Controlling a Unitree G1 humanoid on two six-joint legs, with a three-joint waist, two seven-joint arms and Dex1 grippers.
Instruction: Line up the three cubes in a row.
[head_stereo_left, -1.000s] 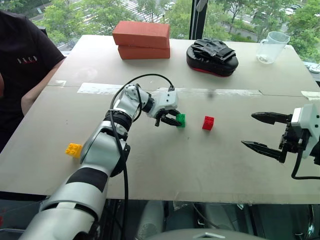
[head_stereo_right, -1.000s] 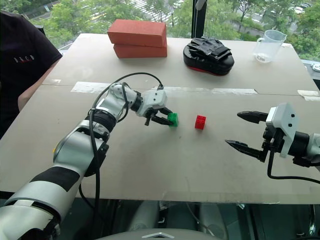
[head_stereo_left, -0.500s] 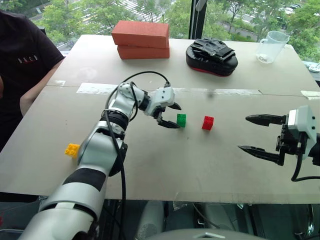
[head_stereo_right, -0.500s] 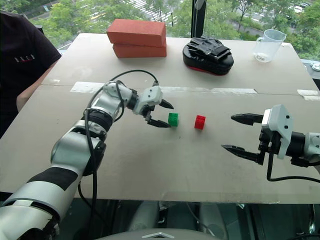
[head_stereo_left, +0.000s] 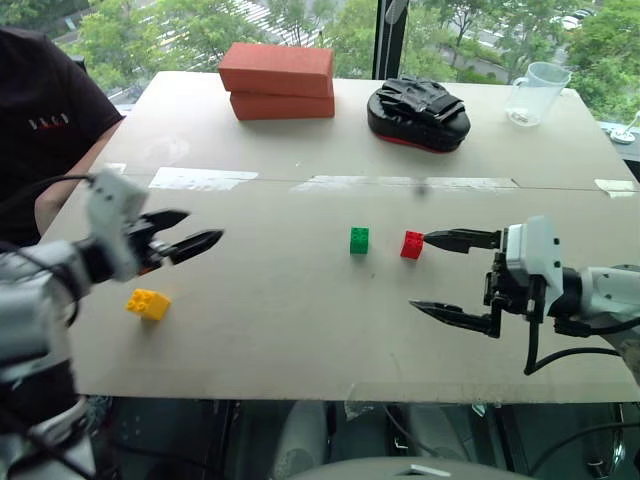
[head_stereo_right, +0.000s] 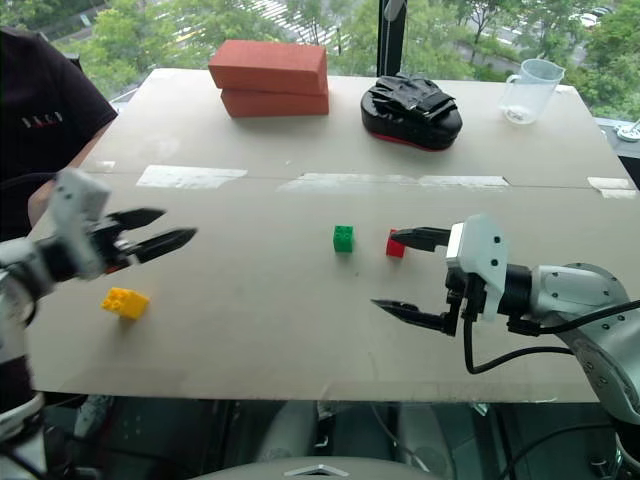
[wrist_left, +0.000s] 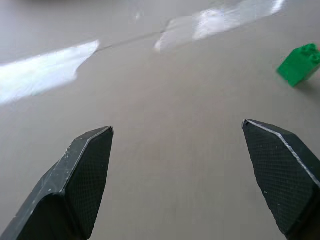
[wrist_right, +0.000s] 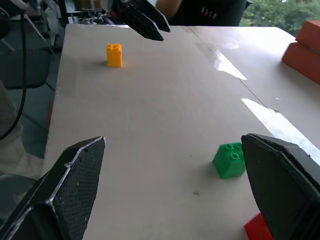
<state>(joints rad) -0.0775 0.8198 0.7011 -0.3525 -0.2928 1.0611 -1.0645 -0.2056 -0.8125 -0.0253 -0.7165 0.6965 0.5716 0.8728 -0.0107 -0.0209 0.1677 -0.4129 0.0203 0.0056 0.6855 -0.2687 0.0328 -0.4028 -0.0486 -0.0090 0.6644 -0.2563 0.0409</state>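
Note:
The green cube (head_stereo_left: 359, 240) and the red cube (head_stereo_left: 412, 245) sit side by side, a small gap apart, at the middle of the table. The yellow cube (head_stereo_left: 148, 303) lies alone at the near left. My left gripper (head_stereo_left: 203, 227) hovers open and empty at the left, just behind the yellow cube and pointing toward the green cube (wrist_left: 299, 65). My right gripper (head_stereo_left: 418, 272) is open and empty and points left. Its far fingertip shows just right of the red cube; I cannot tell whether it touches. The right wrist view holds the green cube (wrist_right: 230, 160), the red cube (wrist_right: 260, 227) and the yellow cube (wrist_right: 114, 54).
Two stacked red-orange bricks (head_stereo_left: 277, 80), a black padded mitt (head_stereo_left: 418, 112) and a clear plastic jug (head_stereo_left: 532, 92) stand along the far edge. A person in a black shirt (head_stereo_left: 40, 120) sits at the left. Tape strips (head_stereo_left: 205, 178) cross the tabletop.
My left gripper let go of the green cube, opened and swung far left and back toward the yellow cube. My right gripper slid left up to the red cube.

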